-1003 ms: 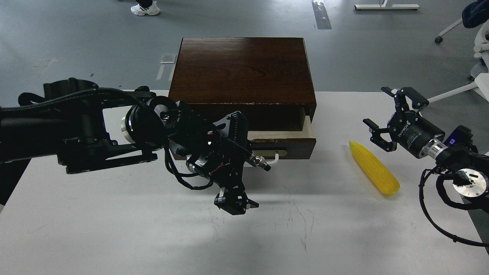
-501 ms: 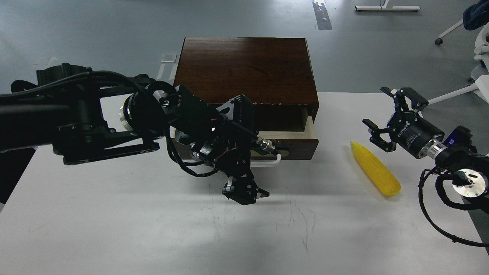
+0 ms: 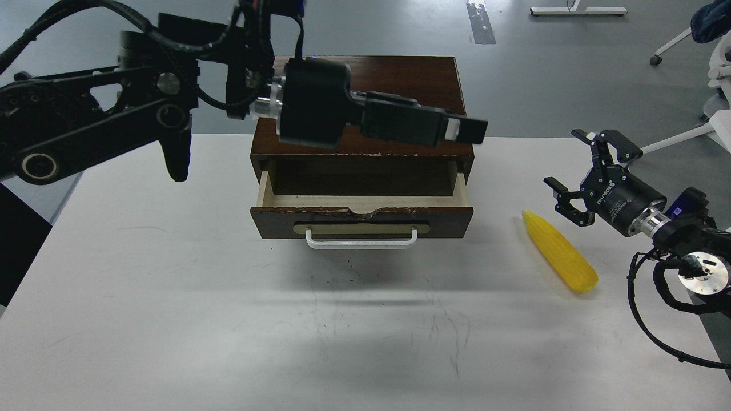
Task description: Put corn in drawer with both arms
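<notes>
The dark brown box [image 3: 400, 85] stands at the back middle of the white table [image 3: 171, 319]. Its drawer [image 3: 362, 201] is pulled partly out, showing pale wood inside, a chipped top edge and a white bar handle [image 3: 361, 242]. The drawer looks empty. The yellow corn [image 3: 559, 251] lies on the table to the right of the box. My left gripper [image 3: 465, 130] hangs in the air over the box's front right edge, seen side-on, its fingers not distinguishable. My right gripper [image 3: 565, 165] is open and empty, just above and right of the corn's tip.
Grey floor lies beyond the table's far edge. White chair legs [image 3: 679, 134] stand at the far right, behind my right arm. The cable loop [image 3: 645, 319] of my right arm hangs over the table's right edge.
My left arm has risen from in front of the drawer handle and swung up over the box, uncovering the open drawer. The right arm and the corn have not moved.
</notes>
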Robot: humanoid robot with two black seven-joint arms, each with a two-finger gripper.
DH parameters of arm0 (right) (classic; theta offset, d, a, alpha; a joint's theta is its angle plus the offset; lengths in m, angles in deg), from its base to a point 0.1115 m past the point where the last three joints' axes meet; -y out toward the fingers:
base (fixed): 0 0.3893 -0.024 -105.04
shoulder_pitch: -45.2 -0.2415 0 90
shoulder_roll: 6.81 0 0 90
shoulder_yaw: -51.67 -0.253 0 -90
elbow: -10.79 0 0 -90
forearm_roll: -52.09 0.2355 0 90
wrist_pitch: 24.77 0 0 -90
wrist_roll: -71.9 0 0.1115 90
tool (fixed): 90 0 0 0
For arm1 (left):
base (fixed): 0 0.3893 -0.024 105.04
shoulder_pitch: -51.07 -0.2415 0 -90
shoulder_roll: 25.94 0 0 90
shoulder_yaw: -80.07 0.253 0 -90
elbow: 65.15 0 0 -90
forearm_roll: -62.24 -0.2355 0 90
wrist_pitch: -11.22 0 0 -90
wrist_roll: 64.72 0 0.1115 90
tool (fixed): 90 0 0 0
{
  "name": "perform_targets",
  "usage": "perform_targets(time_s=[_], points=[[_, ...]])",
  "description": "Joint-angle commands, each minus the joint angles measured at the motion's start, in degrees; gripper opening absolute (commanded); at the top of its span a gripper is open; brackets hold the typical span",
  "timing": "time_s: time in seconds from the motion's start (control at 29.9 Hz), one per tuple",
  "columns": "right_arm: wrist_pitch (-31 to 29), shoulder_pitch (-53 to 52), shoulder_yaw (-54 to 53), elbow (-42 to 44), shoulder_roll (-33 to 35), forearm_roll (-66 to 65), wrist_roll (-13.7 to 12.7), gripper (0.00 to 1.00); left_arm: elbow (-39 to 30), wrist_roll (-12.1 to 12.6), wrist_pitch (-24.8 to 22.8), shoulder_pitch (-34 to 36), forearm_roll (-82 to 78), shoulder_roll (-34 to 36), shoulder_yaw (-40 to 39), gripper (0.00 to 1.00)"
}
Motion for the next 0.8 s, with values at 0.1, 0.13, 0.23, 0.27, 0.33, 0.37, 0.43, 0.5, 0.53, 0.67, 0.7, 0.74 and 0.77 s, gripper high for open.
perform_targets(time_s=[0.1,0.13,0.23,0.27,0.33,0.37,0.43,0.5,0.53,0.67,0.7,0.74,0.77], points=[[0.0,0.0,0.4,0.0,0.0,-0.1,0.0,1.0,2.0,-0.1,6.9,-11.0,25.7,7.4,-1.6,0.98],[0.0,0.0,0.4,0.0,0.0,-0.1,0.0,1.0,2.3,-0.1,7.3,-12.0,27.9,8.1,-1.7,0.98],[0.0,0.0,0.6,0.1,0.0,-0.3,0.0,1.0,4.4,-0.1,8.0,-15.7,34.7,10.1,-3.0,0.98],[0.0,0.0,0.6,0.1,0.0,-0.9,0.0,1.0,6.1,-0.1,8.0,-17.5,37.1,10.7,-4.0,0.98],[0.0,0.0,0.4,0.1,0.1,-1.8,0.0,1.0,9.9,-0.1,7.8,-20.5,39.2,11.0,-5.6,0.98],[0.0,0.0,0.4,0.1,0.1,-2.2,0.0,1.0,11.3,-0.1,7.6,-21.5,39.7,10.9,-6.1,0.98],[0.0,0.0,0.7,0.1,0.1,-3.6,0.0,1.0,15.7,-0.1,7.3,-24.2,40.2,10.6,-7.1,0.98],[0.0,0.0,0.7,0.1,0.1,-6.7,0.0,1.0,20.1,-0.1,6.7,-27.3,40.1,10.3,-7.3,0.98],[0.0,0.0,0.7,0.1,0.1,-7.5,0.0,1.0,21.0,-0.1,6.6,-28.0,40.1,10.1,-7.3,0.98],[0.0,-1.1,0.6,-0.1,1.5,-15.1,0.0,1.0,23.8,-0.1,2.4,-30.7,40.5,10.0,-7.5,0.98],[0.0,-1.4,0.5,-0.1,2.1,-16.8,0.0,1.0,23.8,-0.1,1.5,-31.0,40.6,10.0,-7.5,0.98],[0.0,-2.4,0.5,-0.2,3.3,-20.9,0.0,1.0,23.8,-0.1,0.3,-31.6,40.6,10.0,-7.5,0.98],[0.0,-4.1,0.6,-0.3,4.4,-25.4,0.0,1.0,23.8,-0.1,0.0,-32.0,40.6,9.6,-7.5,0.98]])
